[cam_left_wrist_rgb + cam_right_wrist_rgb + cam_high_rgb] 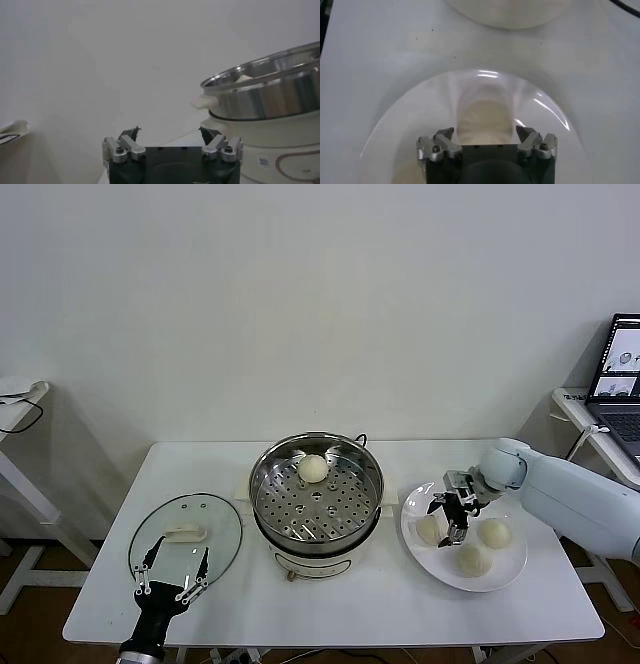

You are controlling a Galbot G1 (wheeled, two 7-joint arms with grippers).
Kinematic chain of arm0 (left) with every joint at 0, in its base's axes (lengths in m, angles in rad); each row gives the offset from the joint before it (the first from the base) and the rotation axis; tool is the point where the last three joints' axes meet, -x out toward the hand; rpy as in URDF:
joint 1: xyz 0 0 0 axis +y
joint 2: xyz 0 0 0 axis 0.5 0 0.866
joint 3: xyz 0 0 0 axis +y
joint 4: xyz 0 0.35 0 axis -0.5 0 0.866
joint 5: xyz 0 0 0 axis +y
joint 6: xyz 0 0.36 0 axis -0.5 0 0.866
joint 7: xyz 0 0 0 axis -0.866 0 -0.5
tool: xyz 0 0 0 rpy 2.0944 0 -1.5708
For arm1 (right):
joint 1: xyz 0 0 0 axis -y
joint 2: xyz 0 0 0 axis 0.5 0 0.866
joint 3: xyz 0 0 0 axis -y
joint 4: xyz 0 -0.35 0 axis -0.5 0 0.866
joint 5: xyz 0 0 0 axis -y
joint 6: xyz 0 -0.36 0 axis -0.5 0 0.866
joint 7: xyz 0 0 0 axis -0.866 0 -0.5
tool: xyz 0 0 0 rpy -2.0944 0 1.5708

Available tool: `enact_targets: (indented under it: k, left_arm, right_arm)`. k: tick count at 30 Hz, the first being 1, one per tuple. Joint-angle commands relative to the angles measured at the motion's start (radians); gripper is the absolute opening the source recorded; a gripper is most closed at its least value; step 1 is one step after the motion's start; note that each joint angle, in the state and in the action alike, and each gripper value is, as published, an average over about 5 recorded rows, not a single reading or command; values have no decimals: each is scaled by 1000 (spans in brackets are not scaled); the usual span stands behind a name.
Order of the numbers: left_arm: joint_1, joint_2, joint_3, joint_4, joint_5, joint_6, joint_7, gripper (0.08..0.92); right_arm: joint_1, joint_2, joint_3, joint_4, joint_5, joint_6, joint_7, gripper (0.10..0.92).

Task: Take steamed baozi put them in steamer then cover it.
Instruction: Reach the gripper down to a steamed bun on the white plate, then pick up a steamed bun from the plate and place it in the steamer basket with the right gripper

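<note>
The right end effector (449,518) is down over the white plate (510,567), its two fingers standing either side of the bun (431,530) nearest the steamer. In the right wrist view that bun (484,118) sits between the fingertips (444,135), which only flank it and do not press it yet. It looks like the grasp of the second bun, taken from above so that the soft dough will be pinched across its width rather than crushed on top.

Two more steamed baozi (494,533) lie on the plate just beyond the right end effector, away from the steamer, close together but apart. One bun (313,468) already rests in the steamer (316,496), on the far part of the perforated tray, which leaves the nearer holes free for the rest.

The steamer is a shiny steel pot, round, on a white base; its polished wall is likely slick. The buns are cream-white and matte, probably yielding under pressure.

The left end effector (172,575) hangs with fingers spread wide and empty, well above the near edge of the cover (222,515), a flat glass disc with a cream handle (185,533) lying on the worktop (360,604) beside the steamer, ready for the last step.
</note>
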Motion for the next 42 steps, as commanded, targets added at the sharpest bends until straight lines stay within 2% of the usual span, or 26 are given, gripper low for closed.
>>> enact_targets:
  k: [1, 4, 7, 11, 15, 18, 22, 27, 33, 42]
  left_arm:
    - [0, 0, 0, -1, 1, -1, -1, 823]
    - [0, -1, 1, -2, 1, -1, -1, 823]
    - [0, -1, 2, -3, 1, -1, -2, 823]
    - [-1, 2, 5, -7, 2, -2, -2, 823]
    - [-3, 9, 11, -11, 1, -4, -2, 823]
    - [-5, 15, 16, -13, 1, -6, -3, 823]
    - [-9, 20, 24, -13, 1, -7, -4, 823]
    - [-14, 20, 32, -11, 2, -2, -5, 823]
    - [-16, 21, 34, -9, 3, -2, -7, 823]
    - [-20, 20, 35, -7, 2, -4, -10, 823]
  right_arm:
    - [-29, 2, 8, -7, -5, -16, 20, 710]
    - [-18, 1, 5, -2, -4, -16, 14, 641]
    - [16, -7, -6, 11, -3, -15, 0, 615]
    - [157, -20, -51, 33, -6, -3, -74, 611]
    - [378, 12, -127, 39, 2, 26, -216, 626]
    - [570, 78, -208, 62, 58, 34, -309, 639]
    - [740, 191, -279, 118, 164, 14, -352, 644]
    - [819, 358, -337, 179, 302, -43, -307, 645]
    - [771, 543, -414, 157, 385, -115, -189, 645]
    - [623, 717, -467, 36, 391, -173, -57, 641]
